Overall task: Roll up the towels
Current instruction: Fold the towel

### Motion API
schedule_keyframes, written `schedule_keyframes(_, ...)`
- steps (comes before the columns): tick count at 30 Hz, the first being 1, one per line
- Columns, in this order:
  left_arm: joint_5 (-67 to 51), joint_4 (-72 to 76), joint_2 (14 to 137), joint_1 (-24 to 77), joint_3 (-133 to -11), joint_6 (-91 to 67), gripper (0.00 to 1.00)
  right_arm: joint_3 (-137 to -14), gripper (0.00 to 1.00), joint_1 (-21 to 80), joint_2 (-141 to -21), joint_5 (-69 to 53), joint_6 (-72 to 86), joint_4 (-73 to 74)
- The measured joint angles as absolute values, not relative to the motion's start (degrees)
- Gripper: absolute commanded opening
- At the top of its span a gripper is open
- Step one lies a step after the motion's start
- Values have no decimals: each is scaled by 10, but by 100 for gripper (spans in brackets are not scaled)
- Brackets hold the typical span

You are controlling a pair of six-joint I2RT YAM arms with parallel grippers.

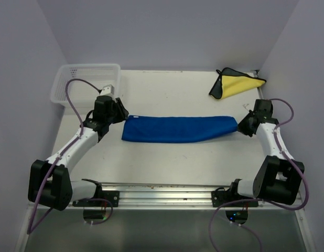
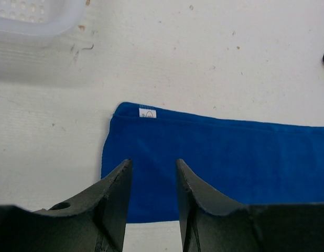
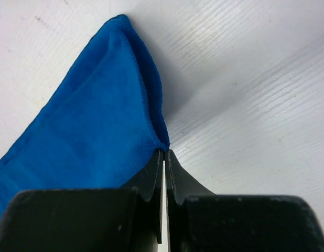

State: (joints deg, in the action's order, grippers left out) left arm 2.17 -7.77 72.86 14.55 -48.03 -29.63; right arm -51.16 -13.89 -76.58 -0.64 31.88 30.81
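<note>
Two robot arms work a blue towel (image 1: pixel 180 129) that lies folded into a long strip across the middle of the white surface (image 1: pixel 167 163). On the near side of the towel, a metal rail (image 1: pixel 162 190) carries both arm bases.

At the towel's left end, the left claw (image 2: pixel 153 165) hangs over the cloth with its dark fingers (image 2: pixel 116 186) apart. Blue fabric shows in the gap between them. A small white label (image 2: pixel 147 112) sits at the towel's far left corner, just beyond that claw.

At the towel's right end, the right claw (image 3: pixel 164 153) has its jaws drawn together. The cloth's edge runs up into the tips, so the claw appears clamped on that end of the blue towel. The end lifts slightly off the surface there and throws a shadow to the right. Between the two claws the strip lies flat and unrolled.

Beyond the blue towel's right end, and well apart from it, lies the yellow towel (image 1: pixel 236 84). It is folded over, so its dark edging and backing show along the side that faces the blue towel. Beyond the blue towel's left end stands a white mesh basket (image 1: pixel 91 66), close behind the left claw.
</note>
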Motion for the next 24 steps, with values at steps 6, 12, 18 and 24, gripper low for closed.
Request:
schedule_keyframes(6, 15, -82, 720, 148, -427, -325, 42, -509, 0, -130, -756, -29, 306, 306)
schedule_keyframes(12, 7, -97, 698, 148, -391, -340, 42, -510, 0, -60, -760, -41, 304, 289)
schedule_keyframes(18, 1, -125, 671, 148, -413, -332, 43, -548, 0, 9, -790, -46, 315, 279)
schedule_keyframes(24, 34, -138, 644, 148, -448, -297, 44, -637, 0, 76, -836, -50, 319, 280)
